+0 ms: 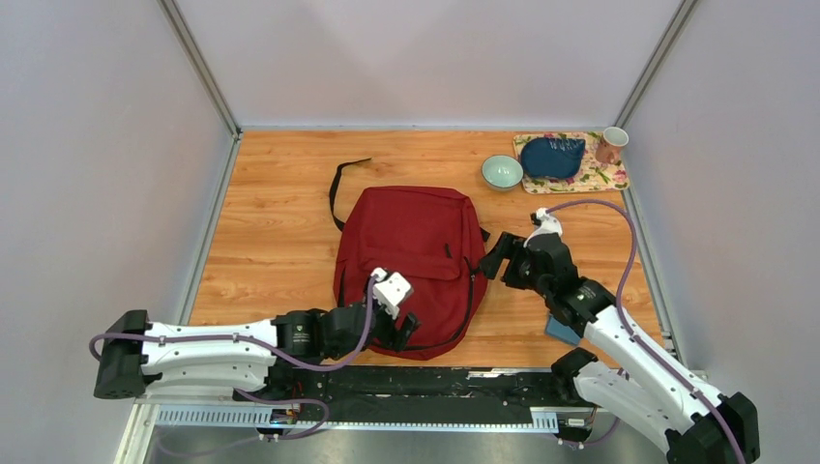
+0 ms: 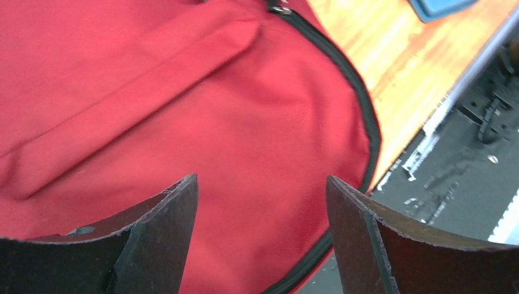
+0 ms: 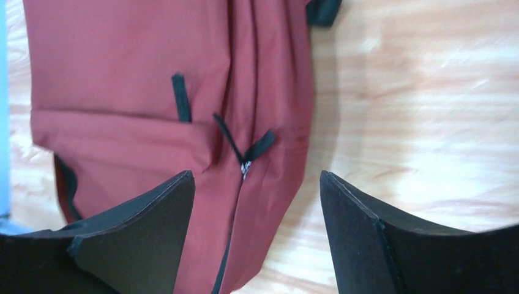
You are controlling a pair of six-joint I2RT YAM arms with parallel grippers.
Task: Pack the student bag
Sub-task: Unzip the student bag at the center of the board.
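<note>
The student bag (image 1: 416, 251), a dark red backpack with black straps and zippers, lies flat in the middle of the wooden table. My left gripper (image 1: 408, 332) is open and empty over the bag's near edge; its view shows red fabric (image 2: 183, 110) and the black zipper (image 2: 361, 98) between the fingers. My right gripper (image 1: 493, 259) is open and empty at the bag's right side. Its view shows the bag's side (image 3: 153, 92) with black zipper pulls (image 3: 254, 150) just ahead of the fingertips.
A blue flat object (image 1: 561, 329) lies under the right arm near the front edge and shows in the left wrist view (image 2: 440, 7). At the back right a floral mat (image 1: 604, 179) holds a dark blue pouch (image 1: 552, 156) and a cup (image 1: 611, 144); a pale bowl (image 1: 502, 172) stands beside it.
</note>
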